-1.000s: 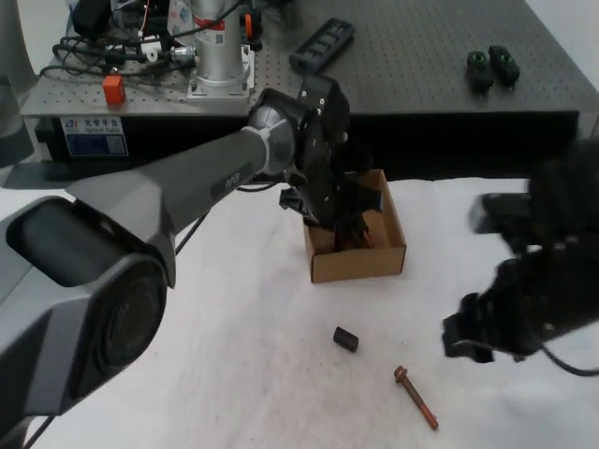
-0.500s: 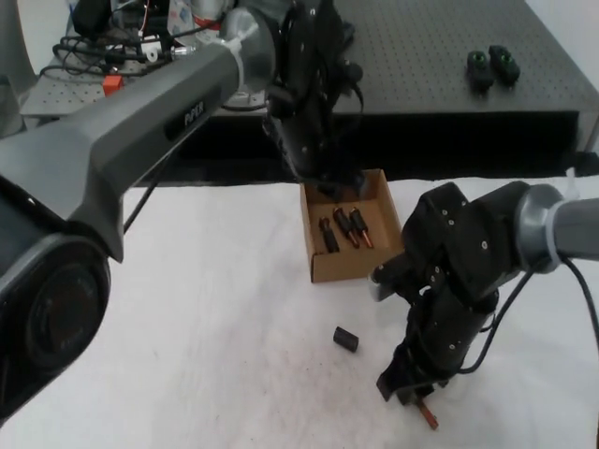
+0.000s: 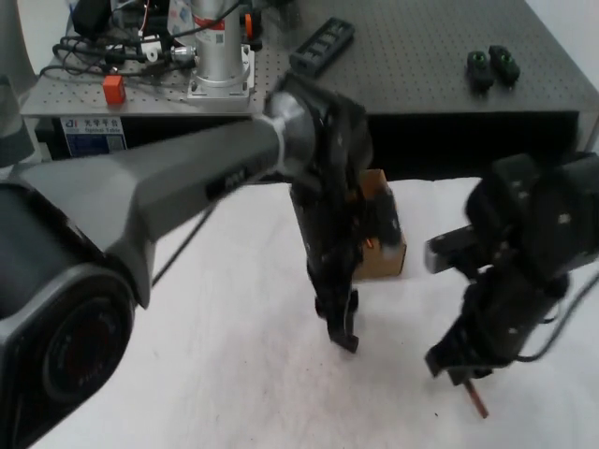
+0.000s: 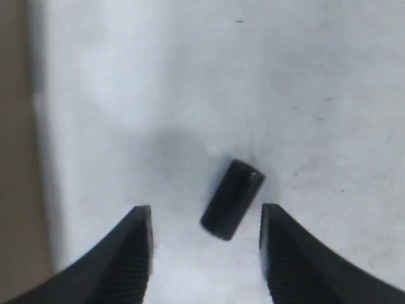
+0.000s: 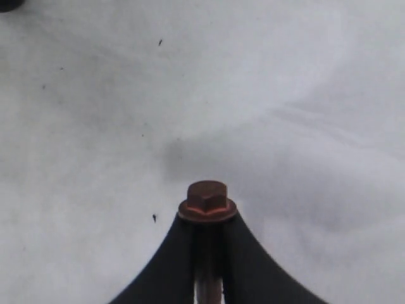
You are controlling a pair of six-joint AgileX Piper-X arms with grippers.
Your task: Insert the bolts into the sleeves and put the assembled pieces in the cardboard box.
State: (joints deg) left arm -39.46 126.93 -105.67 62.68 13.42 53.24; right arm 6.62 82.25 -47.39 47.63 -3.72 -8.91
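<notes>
1. Left claw (image 4: 205, 214): jaws wide apart, either side of the black sleeve (image 4: 232, 199), which lies on the white desk (image 4: 190, 76).
2. Right claw (image 5: 207, 225): closed on the copper bolt (image 5: 207, 201) below its head.
3. Cardboard box (image 3: 386, 258): behind the left arm.

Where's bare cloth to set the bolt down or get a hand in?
Widest bare cloth: left of the sleeve, toward the near edge. A narrower bare strip lies between the sleeve and the bolt held in the right jaws. Crowded: around the box, where the left arm crosses it.
</notes>
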